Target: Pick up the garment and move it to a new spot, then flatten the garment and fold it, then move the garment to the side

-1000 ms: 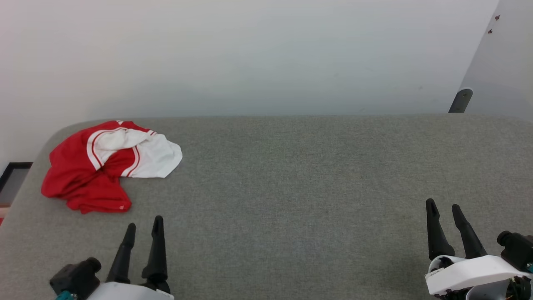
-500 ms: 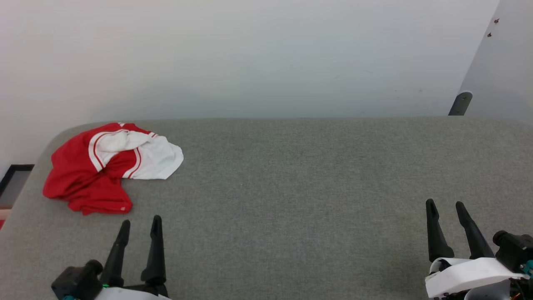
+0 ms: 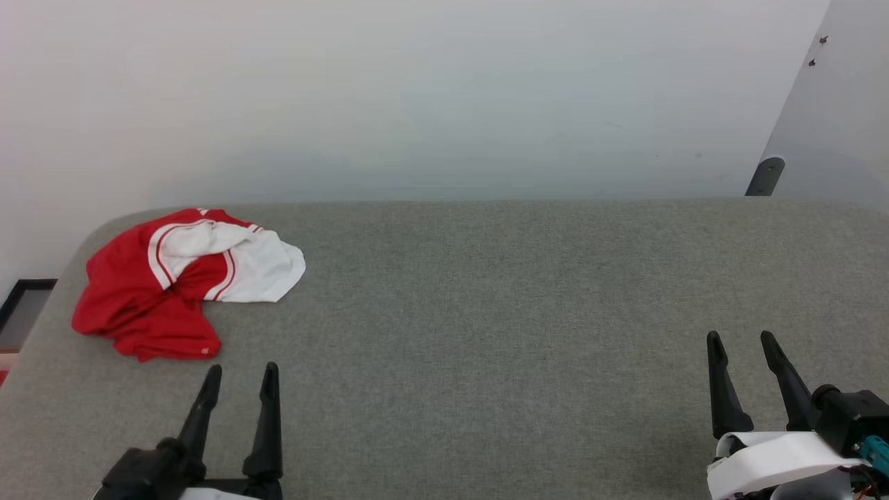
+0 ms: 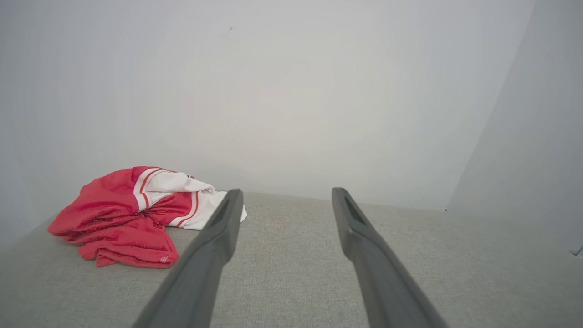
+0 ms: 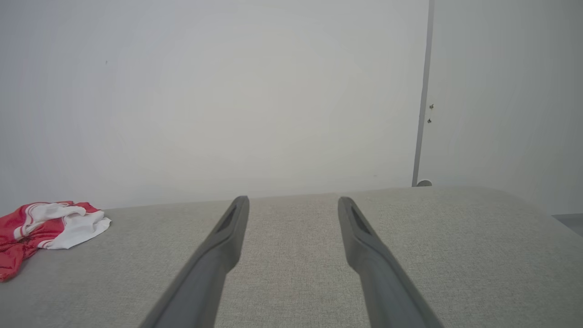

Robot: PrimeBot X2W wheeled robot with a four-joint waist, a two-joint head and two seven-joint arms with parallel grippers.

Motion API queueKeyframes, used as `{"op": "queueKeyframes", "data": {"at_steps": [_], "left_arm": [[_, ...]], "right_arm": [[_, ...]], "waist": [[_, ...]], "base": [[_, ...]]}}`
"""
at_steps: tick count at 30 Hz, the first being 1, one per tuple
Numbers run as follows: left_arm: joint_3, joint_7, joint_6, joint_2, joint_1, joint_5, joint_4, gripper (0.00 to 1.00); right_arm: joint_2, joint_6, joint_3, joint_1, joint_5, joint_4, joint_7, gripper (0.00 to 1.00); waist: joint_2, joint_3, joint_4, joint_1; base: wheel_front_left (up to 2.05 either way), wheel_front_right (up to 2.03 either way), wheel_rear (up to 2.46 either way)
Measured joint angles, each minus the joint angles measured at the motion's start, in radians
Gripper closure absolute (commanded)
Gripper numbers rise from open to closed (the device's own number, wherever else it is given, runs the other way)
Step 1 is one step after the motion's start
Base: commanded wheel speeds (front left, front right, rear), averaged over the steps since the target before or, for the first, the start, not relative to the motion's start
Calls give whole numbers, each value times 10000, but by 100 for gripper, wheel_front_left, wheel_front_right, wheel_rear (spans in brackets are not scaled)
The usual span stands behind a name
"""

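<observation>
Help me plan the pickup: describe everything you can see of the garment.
The garment lies crumpled near the far left corner of the grey fabric surface. Soft red jersey cloth, with a white panel bunched on top and red-and-white striped bands. Only the surface touches it; the open left gripper is short of it.

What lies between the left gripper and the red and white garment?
Nothing but a bare strip of the grey fabric surface: the head view shows the left gripper open, short of the garment, not touching it.
</observation>
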Motion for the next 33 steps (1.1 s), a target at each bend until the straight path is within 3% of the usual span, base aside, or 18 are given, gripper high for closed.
{"op": "queueKeyframes", "data": {"at_steps": [20, 33], "left_arm": [[-111, -355, -27, 119, 200, 1494, -157, 0], [-178, -389, -59, 159, 202, 1446, -58, 0]], "right_arm": [[-8, 2, 52, 31, -1572, -234, -268, 0], [-12, 2, -52, 83, -1701, -230, -313, 0]], "waist": [[0, -162, -19, 0], [0, -216, 59, -1]], "base": [[0, 0, 0], [0, 0, 0]]}}
